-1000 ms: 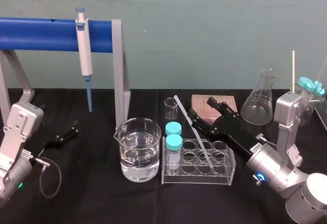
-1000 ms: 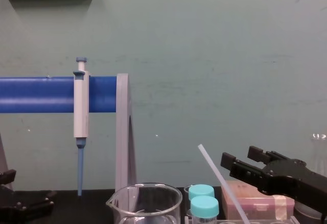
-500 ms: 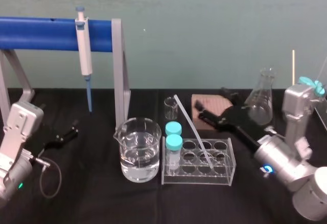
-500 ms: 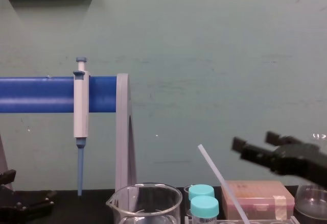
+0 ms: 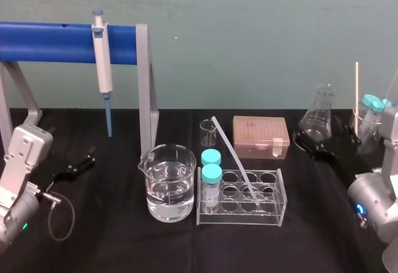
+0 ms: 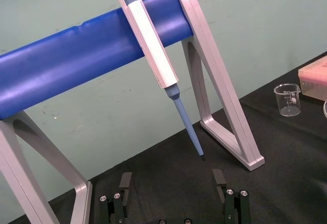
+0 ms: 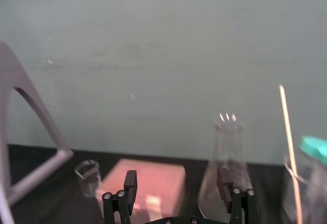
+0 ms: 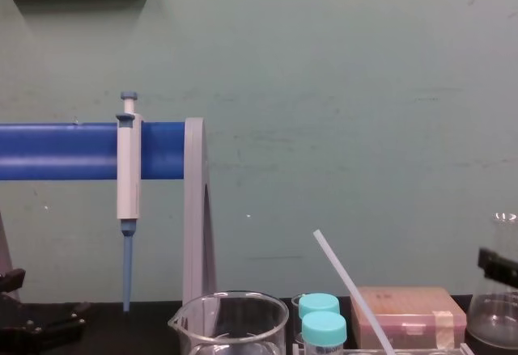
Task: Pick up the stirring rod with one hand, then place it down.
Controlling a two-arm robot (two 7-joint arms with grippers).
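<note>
The stirring rod [image 5: 234,156] stood propped in the clear test-tube rack [image 5: 239,217] near the middle of the bench [image 5: 112,235]. Its lower end sat in one of the rack's front wells, and its shaft slanted up and back toward the small empty beaker [image 5: 208,132]. In the chest view it rose as a pale diagonal just beside the two teal-capped tubes [image 5: 211,173] at the rack's left end. Nothing was gripping it.

The right claw [image 7: 177,178] was released, its two black fingers [image 7: 130,181] spread wide with nothing between them. It hung low over the right side of the bench, close to the base of the Erlenmeyer flask [image 5: 318,121] and well apart from the rod. Its wrist camera looked past the fingers at the pink tip box [image 5: 260,136] and the flask. A thin wooden stick [image 5: 356,87] stood upright farther to the right.

The left claw [image 6: 172,175] lay parked at the left edge of the bench, also released and holding nothing. It pointed toward the foot of the grey and blue stand [image 5: 53,43], where the white-and-blue pipette [image 5: 102,61] hung tip down. A large beaker [image 5: 167,184] partly filled with water stood just left of the rack.
</note>
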